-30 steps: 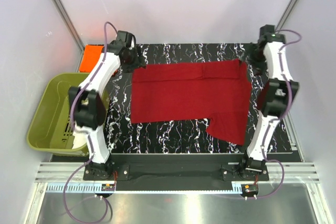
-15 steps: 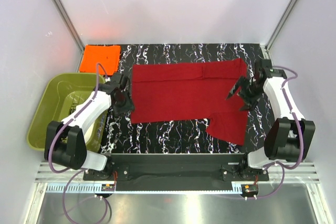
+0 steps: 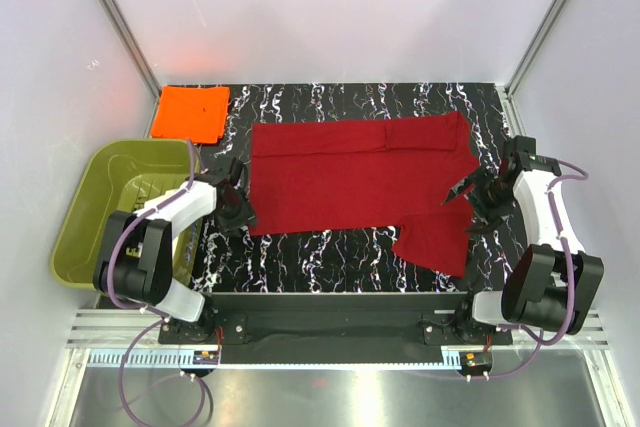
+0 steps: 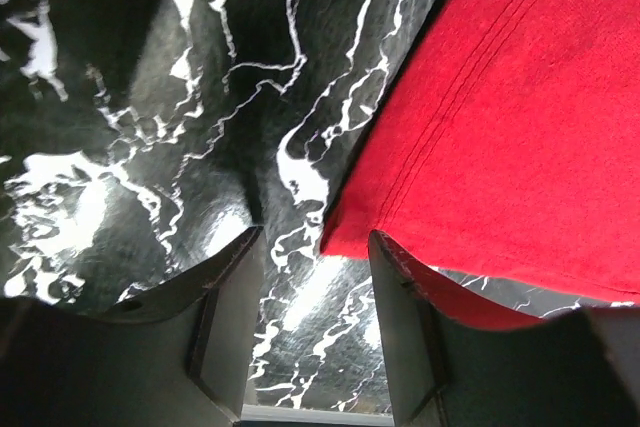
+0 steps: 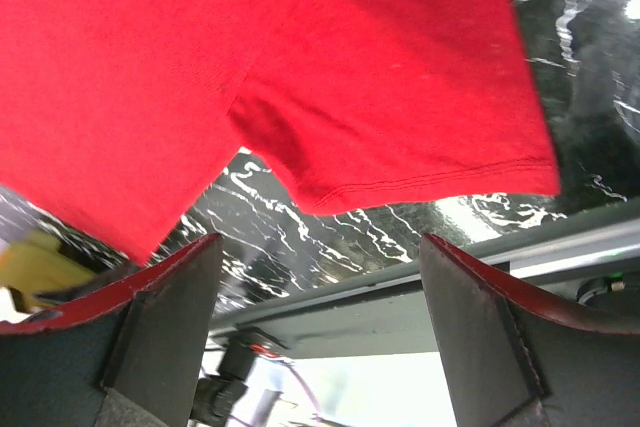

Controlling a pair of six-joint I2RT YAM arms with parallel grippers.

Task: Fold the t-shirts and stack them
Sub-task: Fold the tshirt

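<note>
The crimson t-shirt [image 3: 360, 182] lies spread flat across the middle of the marbled bench [image 3: 330, 247], one sleeve reaching toward the near right; it has not shifted. The orange t-shirt [image 3: 190, 113] sits folded at the far left corner, beyond the olive tub [image 3: 100, 207]. Since half a second ago the left claw [image 3: 238, 209] has drawn nearer, to the crimson shirt's near left hem corner. It is released, with that corner just off its spread fingers [image 4: 235, 277]. The right claw [image 3: 470, 202] has drawn back to the sleeve's right edge, also released, gripping nothing.
</note>
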